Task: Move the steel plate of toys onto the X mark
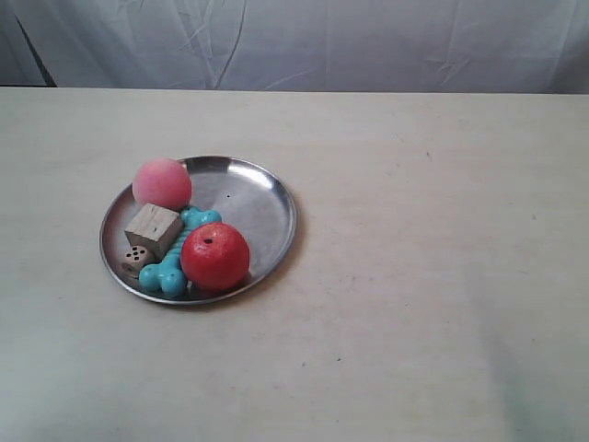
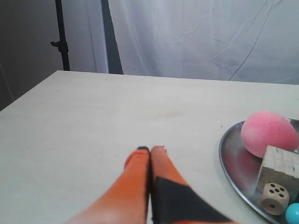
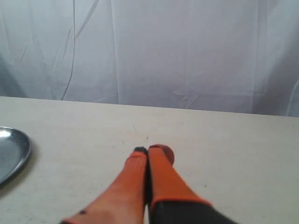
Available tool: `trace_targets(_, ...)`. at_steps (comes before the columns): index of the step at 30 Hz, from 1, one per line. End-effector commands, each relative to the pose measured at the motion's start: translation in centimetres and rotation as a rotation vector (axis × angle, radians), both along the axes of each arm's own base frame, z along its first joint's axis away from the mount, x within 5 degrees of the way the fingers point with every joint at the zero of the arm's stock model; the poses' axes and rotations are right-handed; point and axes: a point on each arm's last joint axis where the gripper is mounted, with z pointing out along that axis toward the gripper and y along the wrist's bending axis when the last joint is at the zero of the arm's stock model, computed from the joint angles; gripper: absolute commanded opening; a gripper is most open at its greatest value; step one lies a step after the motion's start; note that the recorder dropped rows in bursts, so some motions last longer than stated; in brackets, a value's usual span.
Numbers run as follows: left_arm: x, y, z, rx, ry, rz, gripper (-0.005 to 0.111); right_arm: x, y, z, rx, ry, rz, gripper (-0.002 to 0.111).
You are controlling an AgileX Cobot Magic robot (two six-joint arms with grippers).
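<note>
The steel plate [image 1: 256,198] lies left of centre on the cream table in the exterior view. It holds a pink ball [image 1: 162,182], a wooden cube [image 1: 153,229], a small die [image 1: 135,259], a teal bone [image 1: 171,270] and a red apple-like ball [image 1: 214,256]. Neither arm shows there. My left gripper [image 2: 150,149] is shut and empty above bare table, beside the plate's rim [image 2: 225,156]; the pink ball [image 2: 268,133], cube [image 2: 280,167] and die [image 2: 274,198] show there too. My right gripper [image 3: 147,149] is also shut and empty, apart from the plate's edge [image 3: 14,149]. I cannot make out the X mark.
A white cloth backdrop [image 1: 304,41] hangs behind the table's far edge. A dark stand pole [image 2: 60,35] rises past the table's corner in the left wrist view. Faint specks dot the tabletop [image 1: 433,276].
</note>
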Motion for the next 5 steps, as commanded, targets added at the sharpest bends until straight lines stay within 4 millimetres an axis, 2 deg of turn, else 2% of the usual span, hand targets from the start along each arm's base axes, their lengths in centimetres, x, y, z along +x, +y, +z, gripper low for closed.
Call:
trace_targets(1, -0.03, -0.06, -0.02, -0.023, -0.017, -0.005, 0.000, -0.04, -0.02, -0.06, 0.002, -0.002, -0.004, 0.000)
trace_targets(5, -0.05, -0.06, -0.12, -0.024, -0.005, -0.005, 0.000, -0.04, -0.02, -0.06, 0.002, -0.002, -0.004, 0.000)
